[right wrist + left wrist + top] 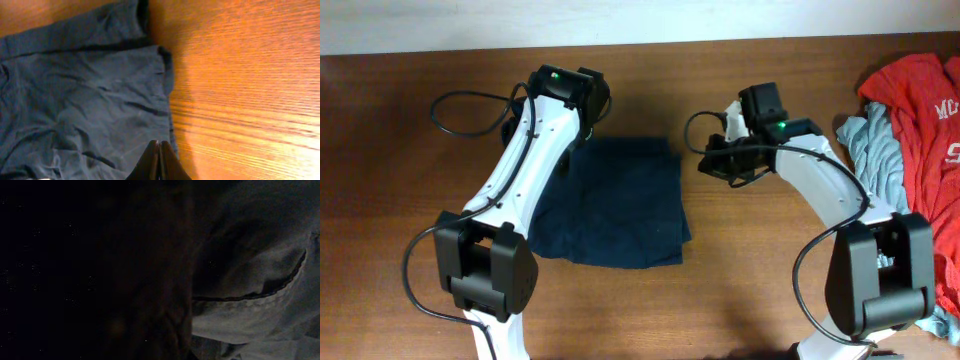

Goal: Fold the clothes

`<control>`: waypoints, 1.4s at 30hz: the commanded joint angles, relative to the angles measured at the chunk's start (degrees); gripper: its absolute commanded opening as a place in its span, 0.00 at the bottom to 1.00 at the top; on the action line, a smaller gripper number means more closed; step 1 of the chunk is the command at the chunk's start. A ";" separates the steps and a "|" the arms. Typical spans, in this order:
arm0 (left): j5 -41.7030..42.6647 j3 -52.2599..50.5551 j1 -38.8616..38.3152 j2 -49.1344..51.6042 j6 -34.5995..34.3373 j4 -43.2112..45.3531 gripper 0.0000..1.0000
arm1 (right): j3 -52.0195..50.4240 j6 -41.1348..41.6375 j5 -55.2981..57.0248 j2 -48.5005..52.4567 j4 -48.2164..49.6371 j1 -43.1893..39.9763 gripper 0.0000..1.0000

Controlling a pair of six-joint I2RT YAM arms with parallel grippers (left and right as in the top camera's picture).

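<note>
Looking first at the left side of the wooden table (390,200): left gripper (578,112) raised at the far-left corner of the navy garment (620,205). Almost fully closed and, judging by the dark cloth and hem filling the left wrist view, pinching a fold there; fingers themselves not visible. Garment lying mostly flat in the table's middle as a rough rectangle, long axis from left to right. Further right, right gripper (159,161) closed completely and holding nothing, hanging at the garment's right border near its far-right corner, cloth to its left, bare wood to its right. Both arms near, one at each far corner. Probably calls for taking the right corner too, then carrying the far side toward the near edge. Waiting at the right edge: grey-blue garment (875,150) and red tee (920,100).
</note>
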 commanded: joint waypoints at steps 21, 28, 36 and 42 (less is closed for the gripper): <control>10.64 1.14 -14.49 5.44 -2.43 14.62 0.01 | 0.02 3.19 4.26 0.00 -3.74 -3.43 0.04; -1.20 2.78 -12.50 5.49 -3.45 9.81 0.01 | 0.02 0.13 4.59 0.00 -5.62 -6.88 0.04; -2.14 7.04 -6.75 5.49 -3.43 4.42 0.00 | -0.09 -2.47 -4.22 3.67 -0.28 -1.25 0.04; -0.70 14.88 -5.99 5.49 -0.79 2.08 0.01 | -0.09 -0.59 -12.92 10.69 9.18 5.70 0.04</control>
